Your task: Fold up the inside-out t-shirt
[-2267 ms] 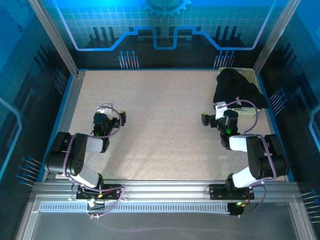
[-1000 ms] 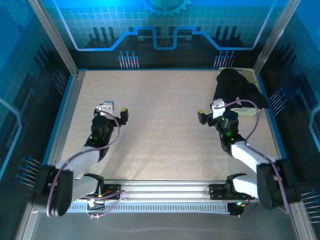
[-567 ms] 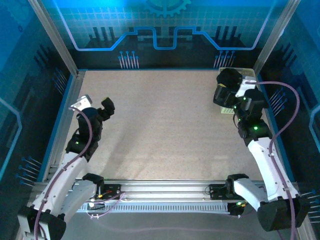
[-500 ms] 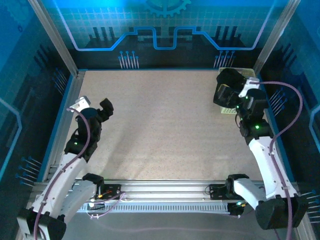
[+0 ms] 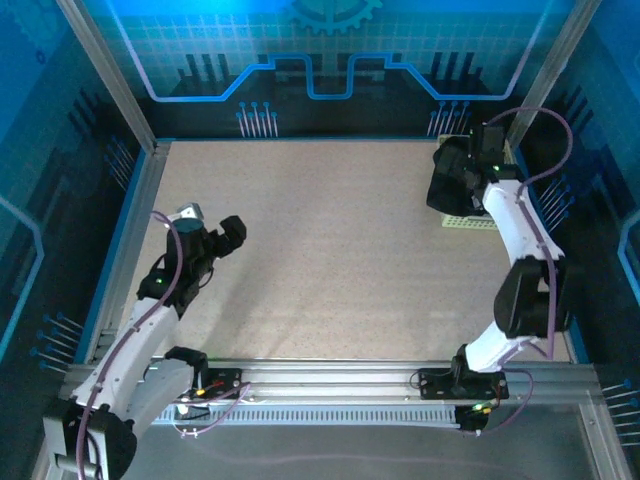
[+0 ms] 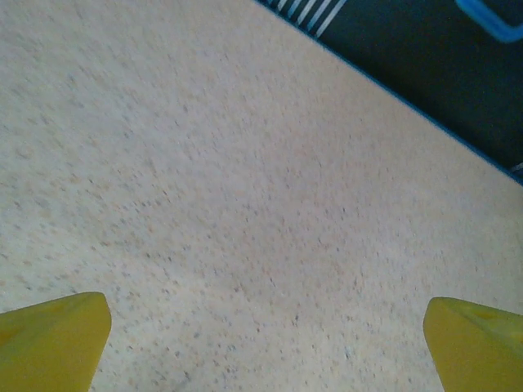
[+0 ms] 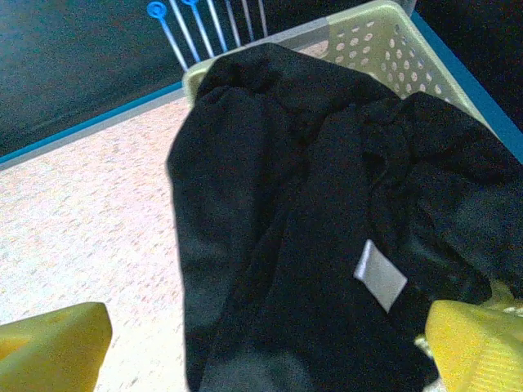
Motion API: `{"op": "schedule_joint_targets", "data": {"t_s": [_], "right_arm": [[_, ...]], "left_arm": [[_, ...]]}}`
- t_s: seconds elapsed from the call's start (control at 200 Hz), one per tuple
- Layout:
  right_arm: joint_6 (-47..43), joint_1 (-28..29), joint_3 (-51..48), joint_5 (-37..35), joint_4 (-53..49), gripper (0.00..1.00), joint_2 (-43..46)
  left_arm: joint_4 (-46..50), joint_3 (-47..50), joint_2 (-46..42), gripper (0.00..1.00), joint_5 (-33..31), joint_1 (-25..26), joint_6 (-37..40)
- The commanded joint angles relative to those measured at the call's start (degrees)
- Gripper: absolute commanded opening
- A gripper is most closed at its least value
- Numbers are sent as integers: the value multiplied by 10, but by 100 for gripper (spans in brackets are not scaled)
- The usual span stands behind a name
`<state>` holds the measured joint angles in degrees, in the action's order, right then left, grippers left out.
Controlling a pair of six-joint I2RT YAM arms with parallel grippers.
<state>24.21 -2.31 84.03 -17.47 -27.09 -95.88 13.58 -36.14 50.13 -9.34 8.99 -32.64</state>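
Since the inside-out t-shirt bunches at two o'clock, the right tool hovers there, gaping. The left tool gapes too.

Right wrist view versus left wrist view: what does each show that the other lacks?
Right wrist view: the black t-shirt heaped in the pale yellow-green basket, draping over its rim, a small grey tag showing, ahead of the right gripper. Left wrist view: bare speckled table beneath the left gripper. Both: that tabletop, and yellow-tipped jaws standing wide open.

Blue-tinted, bright overhead light — soft wrist-view blur
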Motion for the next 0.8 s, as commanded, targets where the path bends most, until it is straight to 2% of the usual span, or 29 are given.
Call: {"op": "schedule_joint_targets", "data": {"t_s": [0.0, 0.115, 0.255, 0.595, 0.795], "right_arm": [[16, -25, 59, -3, -51, 100, -71], [14, -48, 118, -16, -80, 100, -156], [12, -75, 178, 10, -101, 100, -240], [38, -85, 331, 33, -183, 100, -403], [67, -100, 386, 25, -221, 81, -450]], "left_arm": [[-31, 7, 15, 99, 70, -4, 17], [-31, 7, 29, 99, 82, -4, 26], [-28, 7, 31, 99, 87, -4, 36], [-46, -5, 51, 99, 101, -4, 39], [-39, -16, 53, 99, 97, -3, 41]]}}
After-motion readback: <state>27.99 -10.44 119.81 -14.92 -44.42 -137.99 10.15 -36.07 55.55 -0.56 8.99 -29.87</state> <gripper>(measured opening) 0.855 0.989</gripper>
